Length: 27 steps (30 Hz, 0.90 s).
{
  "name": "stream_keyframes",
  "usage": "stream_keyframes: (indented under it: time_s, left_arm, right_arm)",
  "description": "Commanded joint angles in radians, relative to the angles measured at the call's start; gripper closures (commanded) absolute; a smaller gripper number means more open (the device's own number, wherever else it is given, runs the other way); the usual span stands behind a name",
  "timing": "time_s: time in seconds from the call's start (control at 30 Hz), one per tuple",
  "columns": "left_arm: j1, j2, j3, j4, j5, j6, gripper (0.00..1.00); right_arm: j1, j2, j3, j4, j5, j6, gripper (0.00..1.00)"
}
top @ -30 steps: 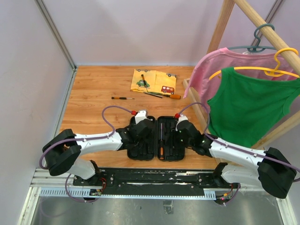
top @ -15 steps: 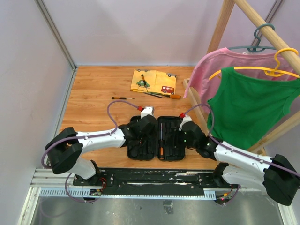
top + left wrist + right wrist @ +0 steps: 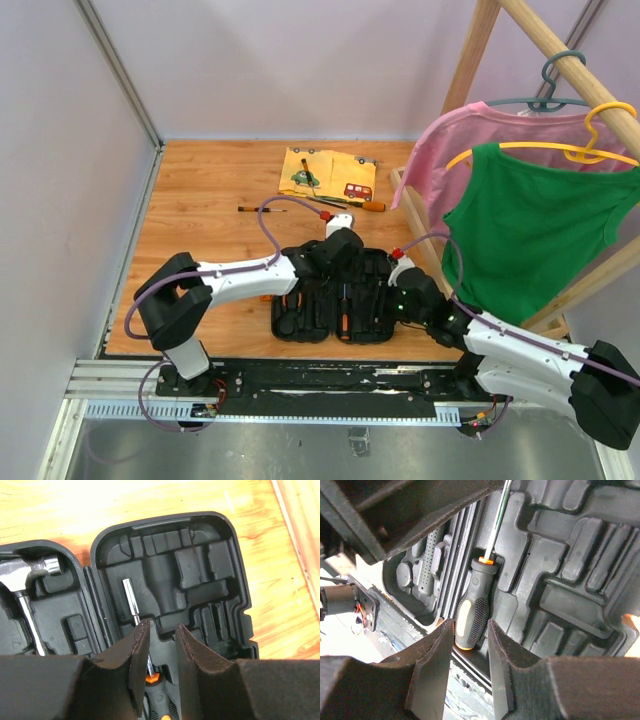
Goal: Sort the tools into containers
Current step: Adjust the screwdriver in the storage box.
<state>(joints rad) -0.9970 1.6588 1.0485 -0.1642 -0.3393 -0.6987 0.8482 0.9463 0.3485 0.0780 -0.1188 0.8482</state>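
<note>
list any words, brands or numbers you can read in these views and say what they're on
No readable text in any view.
Black tool case: bare moulded slots, no brand or label showing.
Orange-and-black screwdriver: no marking visible on the handle.
Yellow cloth: printed cars; any lettering is too small to tell.

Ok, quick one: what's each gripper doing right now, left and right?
Left gripper: jaws partly open, holding nothing, over the tool case.
Right gripper: jaws partly open, holding nothing, above the screwdriver.
</note>
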Motion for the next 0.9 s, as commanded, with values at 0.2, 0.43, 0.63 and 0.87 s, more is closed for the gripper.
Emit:
stream_keyframes:
  time_s: [0.2,0.43,0.63,0.87]
  left_arm:
    - [0.006,0.078,0.091,-0.104,-0.057,0.007,0.73]
    - [0.010,0.130,0.144,-0.140,-0.081,0.012,0.76]
    - [0.018,0.160,0.174,-0.167,-0.101,0.012,0.77]
    - [0.026,0.198,0.202,-0.193,-0.113,0.016,0.78]
  right_arm:
    - [-0.002,-0.089,-0.046,-0.038,0.044,0.060,0.65]
    - [-0.002,-0.083,-0.050,-0.032,0.029,0.051,0.66]
    - [-0.001,-0.084,-0.054,-0.030,0.027,0.048,0.66]
    - [-0.001,-0.076,-0.053,-0.030,0.026,0.039,0.66]
